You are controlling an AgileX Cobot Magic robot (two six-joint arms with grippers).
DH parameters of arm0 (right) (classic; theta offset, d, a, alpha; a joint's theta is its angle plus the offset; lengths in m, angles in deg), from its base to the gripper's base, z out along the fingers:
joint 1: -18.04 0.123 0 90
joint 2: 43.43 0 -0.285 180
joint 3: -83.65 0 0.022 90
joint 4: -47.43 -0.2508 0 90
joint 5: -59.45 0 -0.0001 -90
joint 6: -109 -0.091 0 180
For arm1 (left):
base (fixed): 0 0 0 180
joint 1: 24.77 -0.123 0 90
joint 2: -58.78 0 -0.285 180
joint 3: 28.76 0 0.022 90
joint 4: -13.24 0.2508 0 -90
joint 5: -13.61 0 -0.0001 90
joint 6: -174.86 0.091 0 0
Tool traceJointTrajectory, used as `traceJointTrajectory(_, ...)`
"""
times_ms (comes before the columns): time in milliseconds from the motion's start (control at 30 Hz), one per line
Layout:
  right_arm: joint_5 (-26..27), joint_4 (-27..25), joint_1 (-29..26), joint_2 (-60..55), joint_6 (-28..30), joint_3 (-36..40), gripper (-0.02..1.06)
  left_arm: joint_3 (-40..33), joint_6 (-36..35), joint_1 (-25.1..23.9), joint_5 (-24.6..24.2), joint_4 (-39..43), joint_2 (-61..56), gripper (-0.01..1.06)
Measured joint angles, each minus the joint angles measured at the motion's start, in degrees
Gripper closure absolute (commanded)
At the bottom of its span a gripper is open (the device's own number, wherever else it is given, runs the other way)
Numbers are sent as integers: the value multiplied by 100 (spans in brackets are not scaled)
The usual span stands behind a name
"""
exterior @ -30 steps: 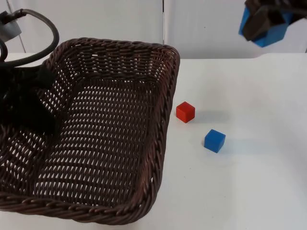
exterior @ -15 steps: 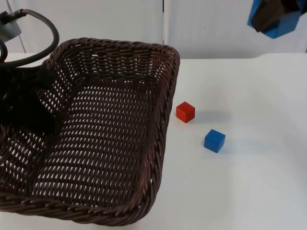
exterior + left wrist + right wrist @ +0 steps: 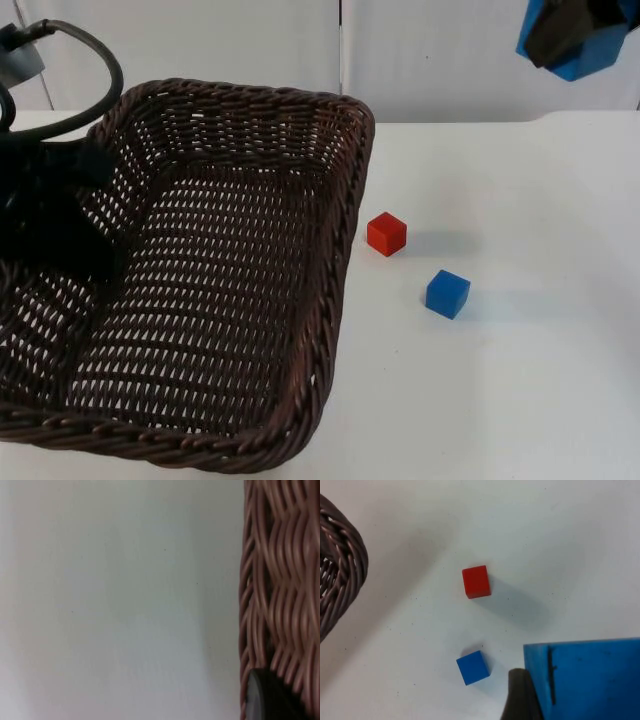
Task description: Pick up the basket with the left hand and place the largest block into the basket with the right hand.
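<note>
Right gripper (image 3: 562, 32) hangs high at far right, clamped on the large blue block (image 3: 590, 52). Left gripper (image 3: 60, 215) grips the dark brown woven wicker basket (image 3: 330, 290) at left, by its left wall.

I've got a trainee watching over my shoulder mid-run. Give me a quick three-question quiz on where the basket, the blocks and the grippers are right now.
1. True or false: the big blue block is lying in the basket.
2. Which block on the table lies nearer the basket: A) the red block B) the small blue block?
3. Fill in: the left gripper holds the basket at its ____ side.

Key
1. False. The right gripper holds it up in the air, off to the right of the basket and not over it.
2. A. It sits just off the basket's right rim.
3. Left. The basket's inside is bare.
</note>
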Motion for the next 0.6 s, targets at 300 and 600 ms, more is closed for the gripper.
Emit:
traceJointTrajectory(300, 0, -734, 0, 0, 103, 0, 105, 0, 18, 0, 23, 0, 0, 105)
traceJointTrajectory(600, -74, -1637, 280, 0, 859, -290, 105, 0, 18, 0, 43, 22, 0, 105)
